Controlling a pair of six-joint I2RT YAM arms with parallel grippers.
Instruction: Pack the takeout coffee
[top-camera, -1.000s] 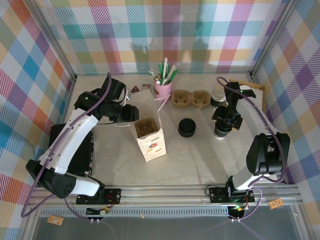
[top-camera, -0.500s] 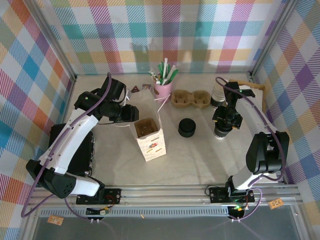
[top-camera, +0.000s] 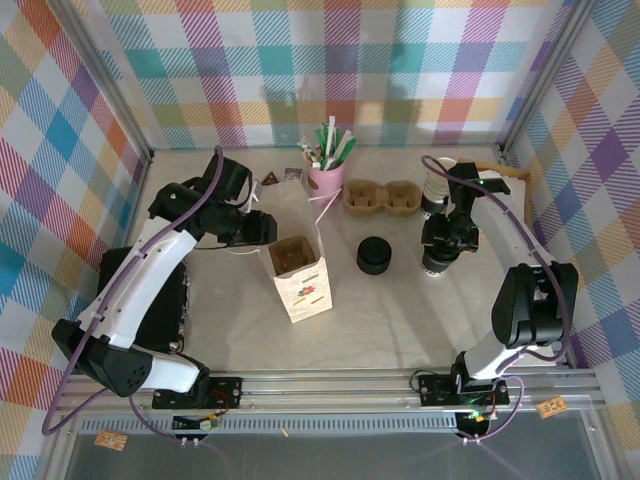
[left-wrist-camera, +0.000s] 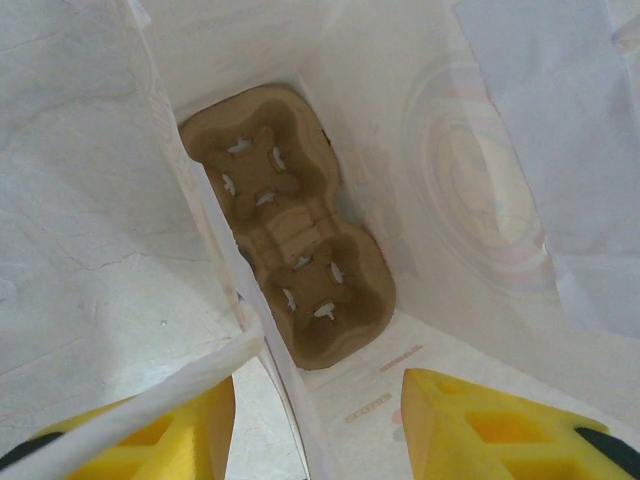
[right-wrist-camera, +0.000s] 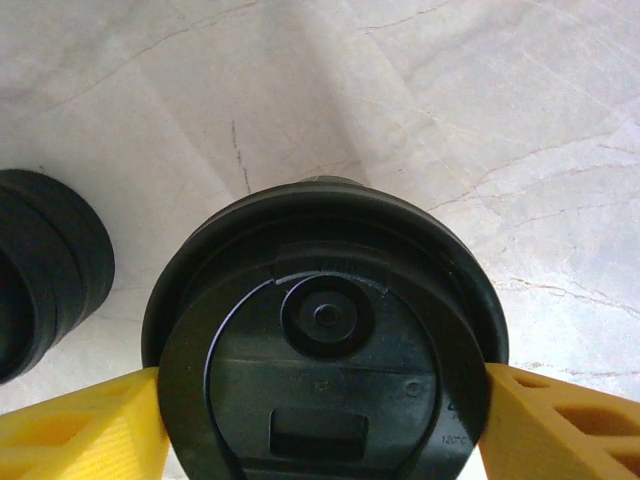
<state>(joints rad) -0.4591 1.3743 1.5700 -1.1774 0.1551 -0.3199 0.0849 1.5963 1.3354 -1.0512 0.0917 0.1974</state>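
There are two arms at work. The right gripper (right-wrist-camera: 325, 376) hangs over the single coffee cup (right-wrist-camera: 325, 315), which stands upright on the table (top-camera: 400, 310) toward the right side, with its black lid on. One yellow finger (right-wrist-camera: 80, 430) sits on either side of the cup just under the lid rim. The jaws stand wide around it, and I cannot tell whether they are pressing on the cup or only flanking it. Just to the cup's left sits one squat stack of black lids (top-camera: 374, 256), apart from it.

The left gripper (top-camera: 262, 228) is at the mouth of the one white paper bag (top-camera: 305, 290), which stands upright near the middle of the table. Its jaws are parted, one finger outside the bag wall and the other inside. The thin paper edge runs between them and is not pinched.

I count two cardboard cup carriers, each with two wells. One lies in the bottom of the bag (left-wrist-camera: 290, 240), and the other (top-camera: 382, 198) sits on the table behind the lid stack. Behind the coffee cup is one stack of lidless white cups (top-camera: 435, 185). One pink cup (top-camera: 325, 180) full of straws and sticks stands at the back, with two small packets (top-camera: 272, 180) near it. A black box (top-camera: 165, 305) lies under the left arm.
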